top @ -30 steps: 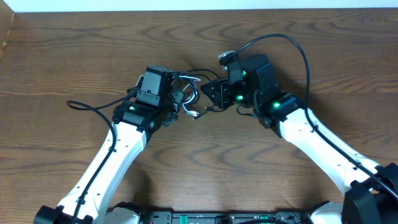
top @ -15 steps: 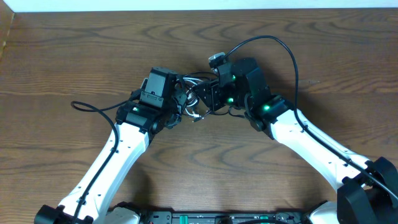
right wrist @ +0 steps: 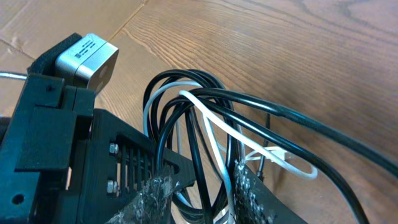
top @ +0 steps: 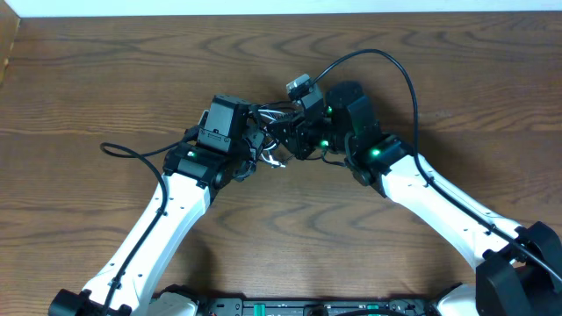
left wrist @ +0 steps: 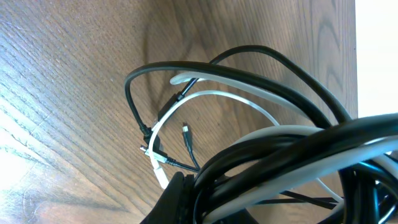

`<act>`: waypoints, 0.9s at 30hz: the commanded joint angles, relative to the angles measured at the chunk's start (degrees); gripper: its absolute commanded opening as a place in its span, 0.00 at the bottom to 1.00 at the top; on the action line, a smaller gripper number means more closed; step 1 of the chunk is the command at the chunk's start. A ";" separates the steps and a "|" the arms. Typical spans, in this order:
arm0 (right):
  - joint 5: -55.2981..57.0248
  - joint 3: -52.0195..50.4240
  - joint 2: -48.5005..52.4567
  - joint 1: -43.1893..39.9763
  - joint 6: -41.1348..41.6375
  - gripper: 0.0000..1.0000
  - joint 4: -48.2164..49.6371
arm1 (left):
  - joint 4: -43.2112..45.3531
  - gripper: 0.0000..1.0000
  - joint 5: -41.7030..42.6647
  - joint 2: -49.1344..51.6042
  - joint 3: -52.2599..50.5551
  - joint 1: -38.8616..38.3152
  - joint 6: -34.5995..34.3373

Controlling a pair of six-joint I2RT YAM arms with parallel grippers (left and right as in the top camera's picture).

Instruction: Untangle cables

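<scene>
At table (top: 105,70) ctr, L gripper (top: 253,145) is pinching shut on the cables (right wrist: 205,130); R gripper (right wrist: 202,190) is straddling them w/ a narrow gap, grip unclear.

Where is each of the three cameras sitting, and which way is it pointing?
Overhead: fixed above the table, looking straight down; left arm and right arm show, meeting over the cables.
Left wrist: on the left arm, facing down at the tangle; one dark fingertip shows at the bottom.
Right wrist: on the right arm, looking between its two taped fingers at cables passing there.
Shared: both wrist views see the white cable.
</scene>
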 commanded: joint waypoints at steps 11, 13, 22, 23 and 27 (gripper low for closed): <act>-5.62 0.85 -2.82 -1.90 -13.14 0.25 -3.69 | 0.31 0.07 -1.62 -0.52 0.44 -0.39 -0.52; -4.61 0.85 -1.84 -0.96 -13.27 0.27 -4.37 | 0.33 0.07 -1.62 -0.52 0.44 -0.39 -0.52; 6.08 0.85 2.10 2.36 -13.03 0.28 -1.86 | 0.35 0.07 0.74 -0.52 0.44 -0.39 -0.57; 6.19 0.85 2.82 2.38 -13.00 0.28 -1.09 | 0.33 0.07 1.29 -0.52 0.44 -0.39 -0.55; 6.34 0.85 5.68 2.34 -11.89 0.26 2.47 | 0.31 0.07 4.02 -0.52 0.44 -0.39 -0.50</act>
